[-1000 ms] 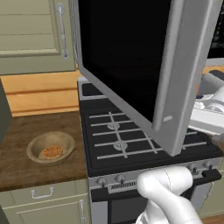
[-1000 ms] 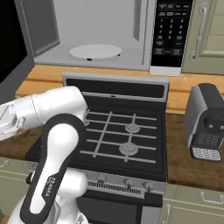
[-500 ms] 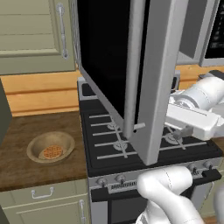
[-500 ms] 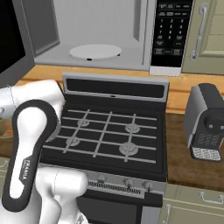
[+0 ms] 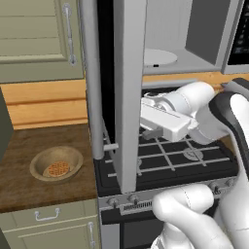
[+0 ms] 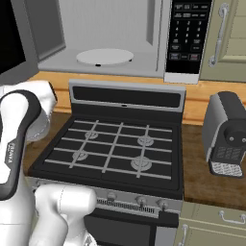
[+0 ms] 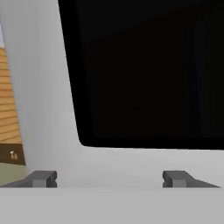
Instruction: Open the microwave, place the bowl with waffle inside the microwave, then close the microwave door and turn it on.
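While spread wide, jaws face the microwave door (image 7: 131, 87) (close up).

Kitchen surroundings: cabinets, counter, stove, wall.

A black gas stove (image 6: 115, 149) is sitting below the pincer, a dark wooden countertop (image 5: 29, 187) flanking it. Olive-green cabinets (image 5: 36, 39) are hanging above, a light wood backsplash (image 5: 44, 102) is running behind, and a coffee machine (image 6: 226, 134) is standing well apart.

The microwave door (image 5: 127, 92) stood edge-on, apparently hiding the jaws; beyond it, the waffle (image 5: 58, 168) lay in the bowl (image 5: 56, 163).
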